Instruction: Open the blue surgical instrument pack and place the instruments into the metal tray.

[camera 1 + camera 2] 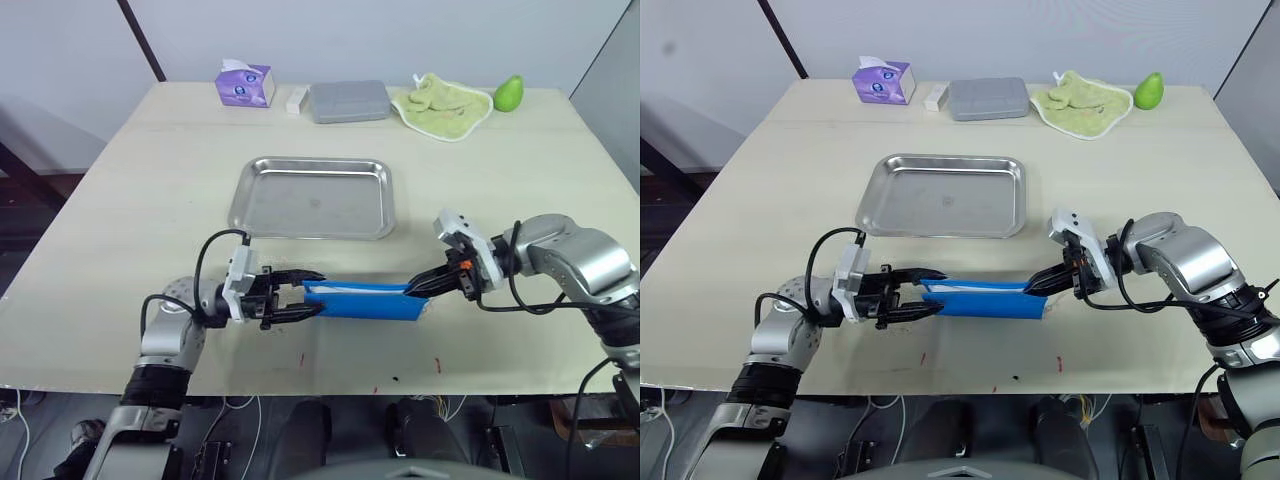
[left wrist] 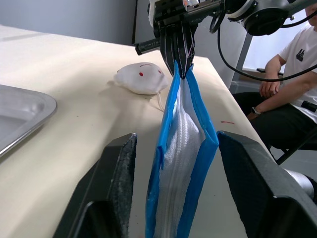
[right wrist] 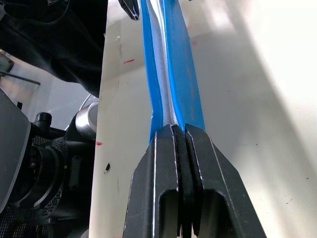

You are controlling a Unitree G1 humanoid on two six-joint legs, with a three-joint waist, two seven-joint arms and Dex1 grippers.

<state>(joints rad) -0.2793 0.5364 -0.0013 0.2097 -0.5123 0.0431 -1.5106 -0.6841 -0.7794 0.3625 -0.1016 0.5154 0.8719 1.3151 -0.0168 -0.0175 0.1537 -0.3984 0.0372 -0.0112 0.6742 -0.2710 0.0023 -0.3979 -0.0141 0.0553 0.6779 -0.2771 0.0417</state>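
The blue surgical instrument pack (image 1: 365, 301) is held up off the table near the table's front edge, stretched between my two grippers. My left gripper (image 1: 320, 292) is open, with one finger on each side of the pack's left end; the left wrist view shows gaps beside the blue fabric (image 2: 181, 163) and white lining along its top. My right gripper (image 1: 410, 290) is shut on the pack's right end, pinching it at the seam (image 3: 168, 59). The instruments are hidden. The metal tray (image 1: 315, 200) sits empty just behind the pack, mid-table.
Along the far edge stand a purple tissue box (image 1: 244, 84), a small white item (image 1: 297, 99), a grey lidded box (image 1: 348, 101), a green cloth (image 1: 440, 105) and a green fruit (image 1: 509, 93). A seated person (image 2: 292, 84) is beyond the table's right side.
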